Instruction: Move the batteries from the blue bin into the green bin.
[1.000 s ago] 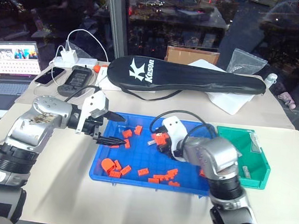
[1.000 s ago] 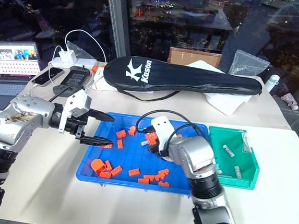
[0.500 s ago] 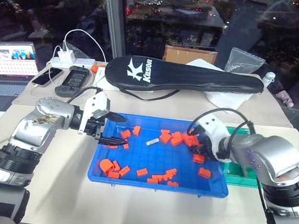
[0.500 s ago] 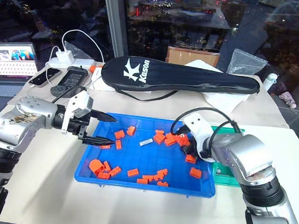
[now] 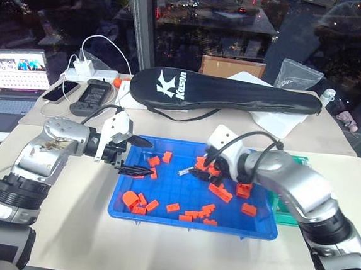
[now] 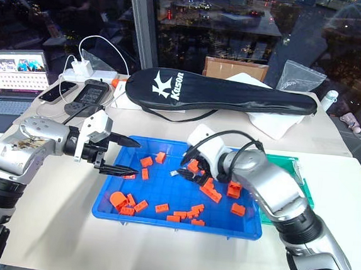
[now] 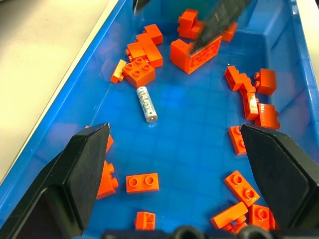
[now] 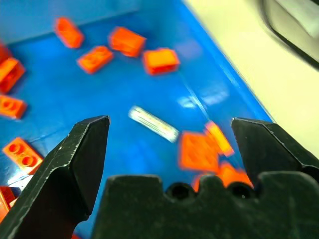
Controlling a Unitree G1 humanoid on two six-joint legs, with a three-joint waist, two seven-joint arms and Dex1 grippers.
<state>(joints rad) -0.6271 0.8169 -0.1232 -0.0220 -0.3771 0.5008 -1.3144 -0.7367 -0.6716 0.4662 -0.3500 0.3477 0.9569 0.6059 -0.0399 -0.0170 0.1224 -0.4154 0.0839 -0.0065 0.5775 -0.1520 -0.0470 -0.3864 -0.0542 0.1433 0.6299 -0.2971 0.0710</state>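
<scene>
The blue bin [image 5: 185,226] lies mid-table, strewn with orange bricks [image 5: 138,201]. One of the batteries [image 5: 183,171], a slim silver cylinder, rests on the bin floor near its far side; it also shows in the wrist views as the battery [image 7: 147,103] [image 8: 153,123]. My right gripper [image 5: 198,167] hangs open well above it and to its right, holding nothing. My left gripper [image 5: 135,156] hovers open and empty over the bin's left end, pointing toward the battery. The green bin [image 6: 302,180] stands at the blue bin's right end, mostly hidden behind my right arm.
A black racket case [image 5: 228,92] lies across the table behind the bins. A laptop [image 5: 15,73], phones [image 5: 92,96] and a charger with cables [image 5: 84,68] sit at the back left. A cardboard box [image 5: 231,66] and plastic bag [image 5: 296,72] are at the back.
My right gripper swung right to the green bin's edge, then came back left to the middle of the blue bin and opened wide near the battery. The left gripper stayed put.
</scene>
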